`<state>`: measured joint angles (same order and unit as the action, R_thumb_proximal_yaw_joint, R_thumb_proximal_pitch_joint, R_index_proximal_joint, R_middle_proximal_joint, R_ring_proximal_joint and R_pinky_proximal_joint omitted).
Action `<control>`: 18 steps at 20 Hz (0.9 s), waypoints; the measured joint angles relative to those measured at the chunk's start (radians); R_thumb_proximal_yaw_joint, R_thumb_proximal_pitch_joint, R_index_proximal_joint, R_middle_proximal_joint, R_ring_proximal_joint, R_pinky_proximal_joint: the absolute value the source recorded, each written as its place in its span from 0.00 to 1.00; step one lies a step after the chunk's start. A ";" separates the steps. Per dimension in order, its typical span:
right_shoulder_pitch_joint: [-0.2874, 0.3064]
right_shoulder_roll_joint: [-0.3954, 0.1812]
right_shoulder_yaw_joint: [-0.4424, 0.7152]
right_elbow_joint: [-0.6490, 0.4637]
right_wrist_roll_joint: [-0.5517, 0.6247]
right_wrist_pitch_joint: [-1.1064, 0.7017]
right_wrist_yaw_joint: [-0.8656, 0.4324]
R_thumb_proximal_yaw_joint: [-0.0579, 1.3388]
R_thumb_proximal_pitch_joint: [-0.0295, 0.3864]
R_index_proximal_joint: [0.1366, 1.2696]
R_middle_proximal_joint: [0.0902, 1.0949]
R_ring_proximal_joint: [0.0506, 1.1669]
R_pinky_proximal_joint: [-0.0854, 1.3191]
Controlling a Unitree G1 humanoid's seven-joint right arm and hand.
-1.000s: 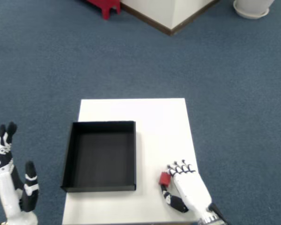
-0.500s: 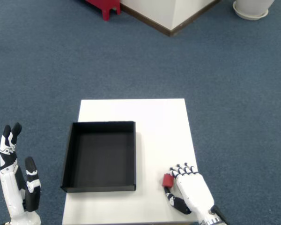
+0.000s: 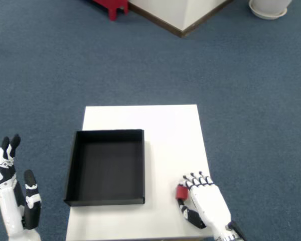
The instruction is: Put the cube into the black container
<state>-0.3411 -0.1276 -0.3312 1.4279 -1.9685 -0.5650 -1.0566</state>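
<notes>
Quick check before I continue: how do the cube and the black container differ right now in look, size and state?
The cube is red and small; the black container is far larger, a shallow open box. The cube is partly covered by the right hand, whose fingers curl around it; the container is untouched and holds nothing. The cube sits near the table's near right corner, the container on its left half. Both rest on the white table.

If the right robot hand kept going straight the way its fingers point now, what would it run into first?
Probably nothing soon. The right robot hand, wrapped around the red cube, points toward the far edge of the white table. That stretch looks bare; the black container sits off to its left, out of line.
</notes>
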 measured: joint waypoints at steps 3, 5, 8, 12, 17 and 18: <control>-0.004 0.011 0.049 -0.038 -0.002 -0.072 -0.119 0.94 0.50 0.83 0.20 0.16 0.16; -0.011 0.031 0.101 -0.076 -0.002 -0.143 -0.206 0.94 0.50 0.83 0.20 0.16 0.16; -0.034 0.030 0.168 -0.145 -0.002 -0.218 -0.316 0.93 0.50 0.83 0.20 0.16 0.14; -0.038 0.027 0.227 -0.232 0.002 -0.277 -0.344 0.93 0.48 0.83 0.20 0.15 0.14; -0.042 0.025 0.311 -0.388 0.023 -0.340 -0.354 0.94 0.48 0.83 0.20 0.15 0.13; -0.041 0.024 0.322 -0.405 0.042 -0.342 -0.344 0.94 0.48 0.83 0.20 0.15 0.13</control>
<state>-0.3821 -0.1032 -0.0094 1.0233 -1.9261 -0.9074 -1.4007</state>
